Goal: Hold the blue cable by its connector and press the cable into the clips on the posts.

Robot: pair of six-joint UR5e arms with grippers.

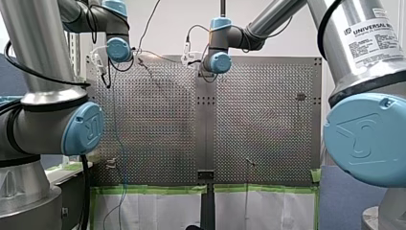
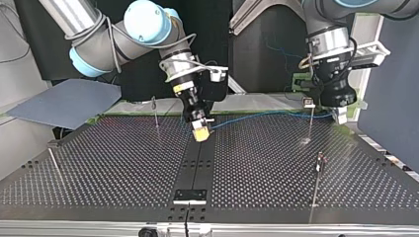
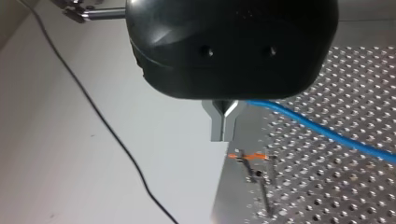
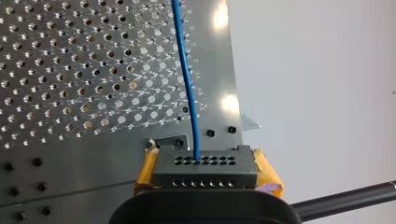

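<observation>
The right gripper (image 4: 206,173) is clamped on the grey connector (image 4: 205,162), its yellow pads (image 4: 268,175) pressing the block from both sides. The blue cable (image 4: 187,84) leaves the connector's face and runs straight ahead over the perforated table (image 4: 70,70). In the top view this gripper hangs tilted just above the table's dark centre strip, and the cable stretches low across the plate toward that view's right, to the left gripper (image 3: 224,128). There the metal fingers (image 3: 217,126) are pressed together, and the cable comes out at their root. Just beside that gripper stands a thin post (image 2: 311,123) with a clip on top; the cable crosses it, but whether it sits in the clip cannot be told. A second post (image 2: 317,182) stands nearer the camera, well apart from the cable.
</observation>
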